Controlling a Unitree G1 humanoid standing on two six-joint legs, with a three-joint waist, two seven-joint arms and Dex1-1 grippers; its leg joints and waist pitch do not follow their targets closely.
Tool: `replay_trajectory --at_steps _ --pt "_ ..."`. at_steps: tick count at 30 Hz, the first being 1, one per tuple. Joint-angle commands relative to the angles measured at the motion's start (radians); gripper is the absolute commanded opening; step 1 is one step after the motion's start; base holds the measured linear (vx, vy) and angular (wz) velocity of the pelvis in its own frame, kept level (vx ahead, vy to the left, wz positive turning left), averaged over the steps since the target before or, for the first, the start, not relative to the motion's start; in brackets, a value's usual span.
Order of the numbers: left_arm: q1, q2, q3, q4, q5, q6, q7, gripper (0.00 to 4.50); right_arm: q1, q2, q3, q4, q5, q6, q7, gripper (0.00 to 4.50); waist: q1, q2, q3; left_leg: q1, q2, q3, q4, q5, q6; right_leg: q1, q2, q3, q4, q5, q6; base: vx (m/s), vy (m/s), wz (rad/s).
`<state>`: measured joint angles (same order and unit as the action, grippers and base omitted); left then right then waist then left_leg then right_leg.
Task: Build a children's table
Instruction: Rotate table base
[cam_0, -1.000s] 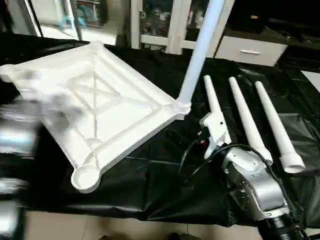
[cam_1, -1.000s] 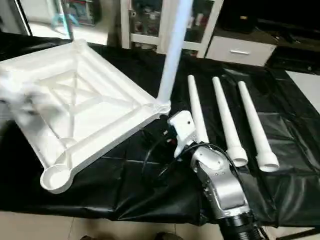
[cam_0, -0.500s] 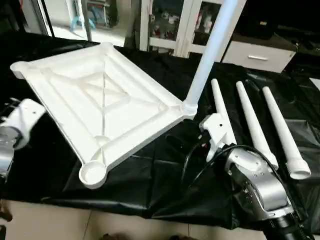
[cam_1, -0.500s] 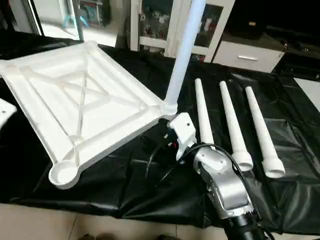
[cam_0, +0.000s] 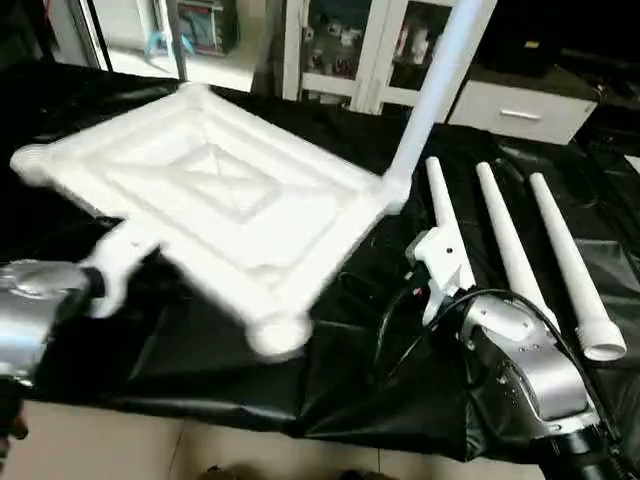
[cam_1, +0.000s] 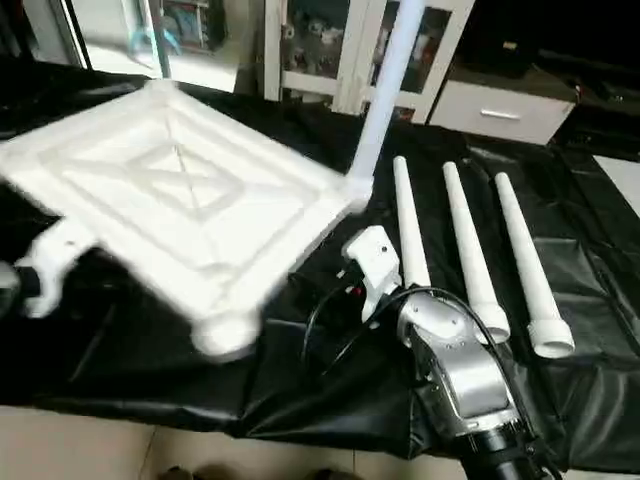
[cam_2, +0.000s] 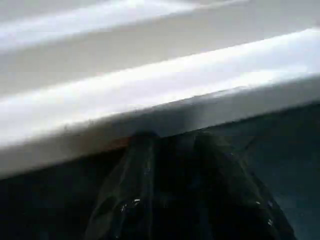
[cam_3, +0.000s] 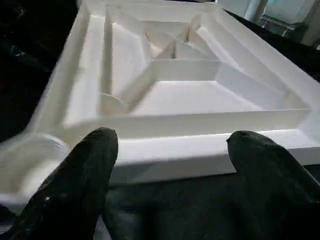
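The black-draped work table is carrying the white tabletop, which is lying ribbed side up. One leg is standing upright in the tabletop's corner nearest the right gripper. Three loose legs are lying side by side just beyond that corner. The right gripper's jaws are standing wide apart and empty, facing the tabletop's rim. The left gripper is sitting at the opposite rim; its black fingers are meeting the rim's underside, and they are not gripping it.
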<state>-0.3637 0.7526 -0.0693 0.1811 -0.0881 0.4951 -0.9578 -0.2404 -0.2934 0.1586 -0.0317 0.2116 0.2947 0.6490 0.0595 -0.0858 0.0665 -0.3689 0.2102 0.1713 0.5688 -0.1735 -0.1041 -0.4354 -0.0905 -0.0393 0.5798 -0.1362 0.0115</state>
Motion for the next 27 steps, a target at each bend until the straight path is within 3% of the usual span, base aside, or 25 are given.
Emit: replay_trajectory --at_steps 1,5,10,14,17,19,23,27 --pt "-0.019 -0.040 -0.009 -0.038 -0.032 0.007 -0.005 1.48 -0.010 -0.002 -0.020 0.010 -0.002 -0.005 -0.013 3.86 -0.006 0.029 -0.057 0.013 0.006 0.012 -0.072 -0.260 -0.013 0.050 -0.019 0.026 -0.040 -0.185 -0.187 0.000 0.000 0.00" --pt "-0.046 -0.090 -0.021 -0.040 -0.022 0.027 0.046 1.48 -0.010 0.003 -0.021 0.018 -0.008 -0.010 -0.026 3.86 -0.008 0.029 -0.057 0.013 0.006 0.011 -0.071 -0.268 -0.013 0.051 -0.019 0.026 -0.043 -0.219 -0.171 0.000 0.000 0.00" --pt "-0.048 -0.132 -0.052 -0.113 -0.042 0.060 0.036 1.48 -0.010 0.010 -0.026 0.029 -0.015 -0.021 -0.045 3.86 -0.008 0.029 -0.058 0.013 0.007 0.010 -0.070 -0.256 -0.013 0.052 -0.020 0.026 -0.041 -0.210 -0.175 0.000 0.000 0.00" --pt "-0.088 -0.206 -0.076 -0.099 -0.029 0.050 0.082 1.48 -0.023 0.021 -0.041 0.037 -0.013 -0.031 -0.066 3.86 -0.005 0.030 -0.058 0.013 0.005 0.011 -0.067 -0.251 -0.006 0.051 -0.017 0.025 -0.042 -0.206 -0.176 0.000 0.000 0.00" --pt "-0.101 -0.227 -0.098 -0.092 -0.028 0.023 0.075 1.48 -0.027 0.021 -0.041 0.036 -0.012 -0.034 -0.064 3.86 -0.006 0.025 -0.059 0.008 0.003 0.009 -0.066 -0.256 -0.006 0.055 -0.018 0.024 -0.044 -0.219 -0.165 0.000 0.000 0.00" --pt "-0.102 -0.230 -0.109 -0.116 -0.038 -0.011 0.050 1.48 -0.025 0.018 -0.046 0.024 -0.005 -0.033 -0.059 3.86 -0.009 0.028 -0.059 0.008 0.003 0.009 -0.066 -0.253 -0.004 0.055 -0.017 0.025 -0.044 -0.217 -0.162 0.000 0.000 0.00" --pt "-0.132 -0.244 -0.105 -0.161 -0.077 -0.075 -0.017 1.48 -0.012 -0.004 -0.079 -0.010 0.036 -0.033 -0.030 3.86 -0.013 0.025 -0.061 0.007 0.004 0.011 -0.062 -0.219 0.011 0.057 -0.016 0.024 -0.038 -0.164 -0.188 0.000 0.000 0.00" --pt "-0.189 -0.230 -0.156 -0.069 -0.019 -0.189 -0.064 1.84 0.016 -0.053 -0.088 -0.050 0.061 -0.023 0.025 3.86 -0.010 0.023 -0.059 0.008 0.003 0.012 -0.062 -0.233 0.028 0.058 -0.015 0.024 -0.045 -0.202 -0.166 0.000 0.000 0.00"
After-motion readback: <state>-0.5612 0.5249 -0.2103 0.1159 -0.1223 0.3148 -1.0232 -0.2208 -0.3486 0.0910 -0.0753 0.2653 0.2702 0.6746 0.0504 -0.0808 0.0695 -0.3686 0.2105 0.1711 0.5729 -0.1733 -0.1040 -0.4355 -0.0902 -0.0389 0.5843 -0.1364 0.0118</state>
